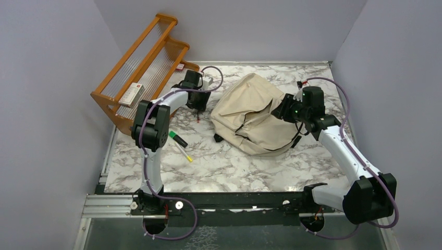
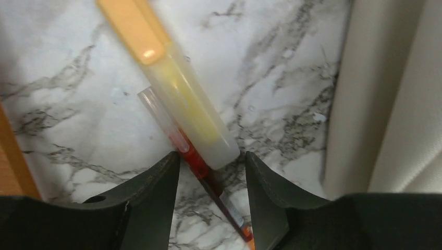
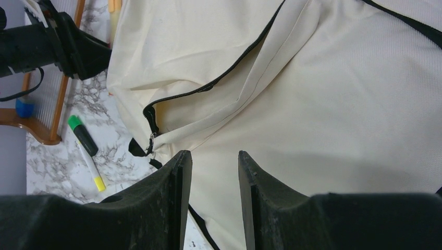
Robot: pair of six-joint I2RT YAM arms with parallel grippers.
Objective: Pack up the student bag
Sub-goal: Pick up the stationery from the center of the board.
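- Toward the far middle of the marble table (image 1: 234,166) lies the student bag (image 1: 250,112), cream cloth slumped low, with black zip lines and a black strap end showing at its near left edge.
- The left gripper (image 2: 211,161) is low over the table just left of the bag, whose pale side fills the right edge of the left wrist view. Its fingers stand apart and clamp nothing.
- Between those fingertips lies the end of a highlighter (image 2: 182,99) with a clear body and an orange cap. A red pen (image 2: 203,172) lies against it, and both rest on the table.
- The right gripper (image 3: 213,156) is over the right part of the bag. Its fingers show a fairly narrow gap with nothing in it; I cannot tell whether they touch the cloth.
- The right wrist view shows a zip (image 3: 208,88) on the bag partly undone.
- A green-capped marker (image 1: 178,139) and a thin white pen (image 1: 183,152) with a yellow tip lie side by side near the bag's left.
- A wooden rack (image 1: 140,67) stands at the far left, with a small box (image 1: 131,94) on it.
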